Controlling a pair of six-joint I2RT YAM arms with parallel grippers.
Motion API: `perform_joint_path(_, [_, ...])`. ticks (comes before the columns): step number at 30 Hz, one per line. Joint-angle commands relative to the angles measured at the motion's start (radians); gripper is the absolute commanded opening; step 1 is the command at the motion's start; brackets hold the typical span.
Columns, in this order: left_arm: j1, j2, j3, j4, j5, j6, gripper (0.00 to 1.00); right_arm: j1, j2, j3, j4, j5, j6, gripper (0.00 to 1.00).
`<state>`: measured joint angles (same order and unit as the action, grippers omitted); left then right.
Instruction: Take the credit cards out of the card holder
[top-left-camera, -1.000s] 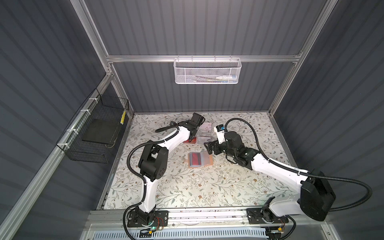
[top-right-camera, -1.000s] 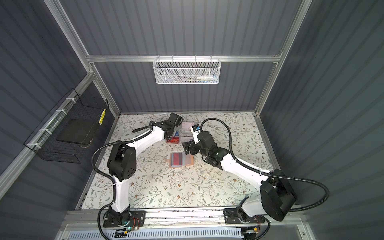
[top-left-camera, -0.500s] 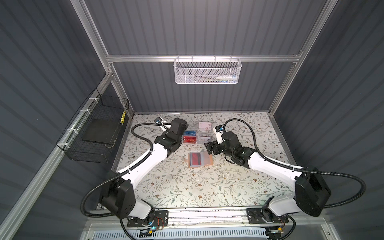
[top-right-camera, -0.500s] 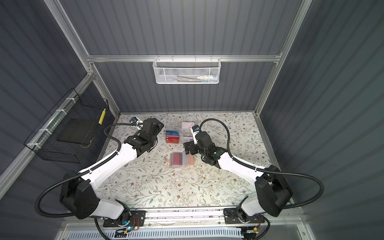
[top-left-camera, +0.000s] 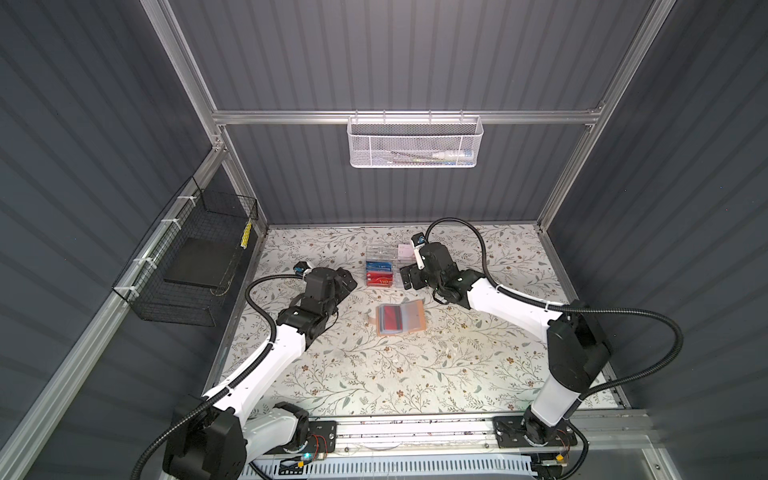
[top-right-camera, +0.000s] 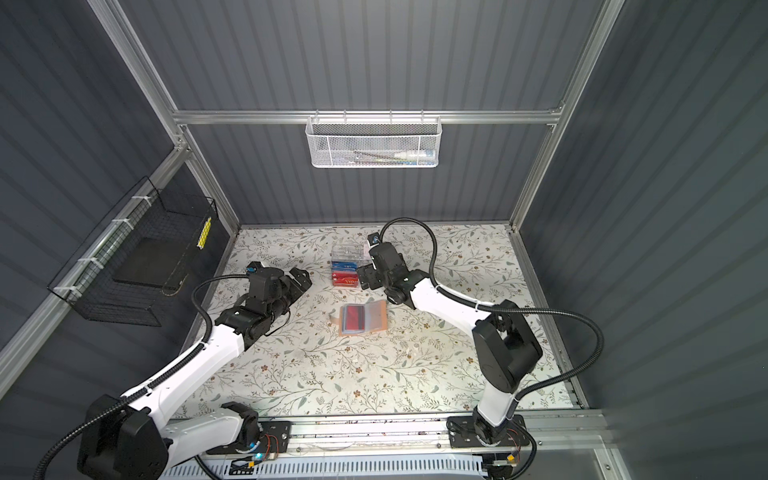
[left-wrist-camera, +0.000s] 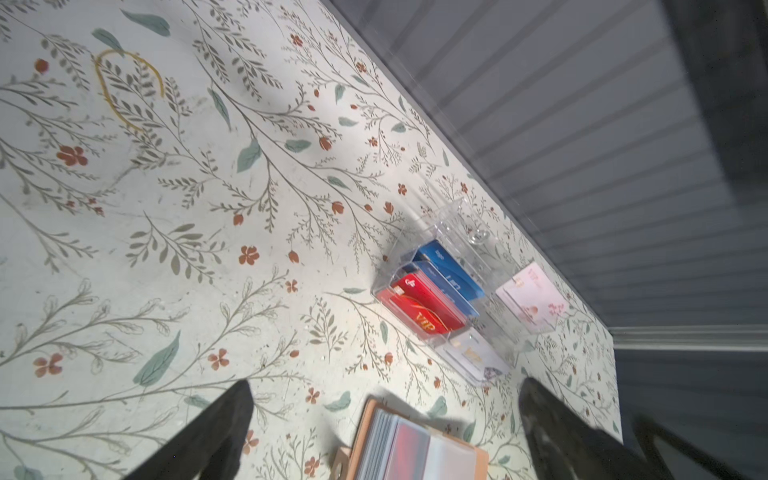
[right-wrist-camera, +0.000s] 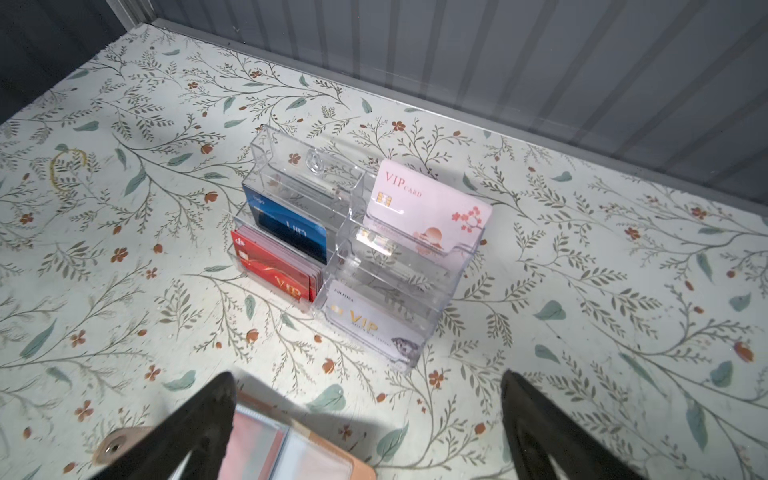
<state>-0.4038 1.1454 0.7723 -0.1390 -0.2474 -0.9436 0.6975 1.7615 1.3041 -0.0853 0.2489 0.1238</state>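
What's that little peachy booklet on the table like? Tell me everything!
The card holder is a small peach booklet that looks like leather, lying open and flat on the flowery table. Inside are greyish clear plastic sleeves; a red card shows through one. A little tab with a metal snap sticks out of one side. Only the table touches it.

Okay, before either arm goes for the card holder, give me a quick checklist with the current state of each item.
1. Card holder lies open and flat: ok.
2. Red card visible in a sleeve: ok.
3. Left claw open and empty: ok.
4. Right claw open and empty: ok.
5. Both claws clear of the holder, touching nothing: ok.
6. More cards under the other sleeve pages: cannot tell.
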Motion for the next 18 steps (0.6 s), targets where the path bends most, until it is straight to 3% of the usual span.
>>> perform_joint_path(1, [0.013,-0.021,-0.046,0.015,0.101,0.064,1.00,0.015,0.064,0.066,-0.052,0.067,-0.068,0.99])
perform_joint_path(8, [0.109,-0.060,-0.213,0.176,0.316,0.039,1.00,0.053,0.219,0.225,-0.096,0.113,-0.157,0.99])
perform_joint_path(18, [0.175,0.002,-0.279,0.303,0.466,0.008,1.00,0.113,0.394,0.403,-0.155,0.230,-0.273,0.99])
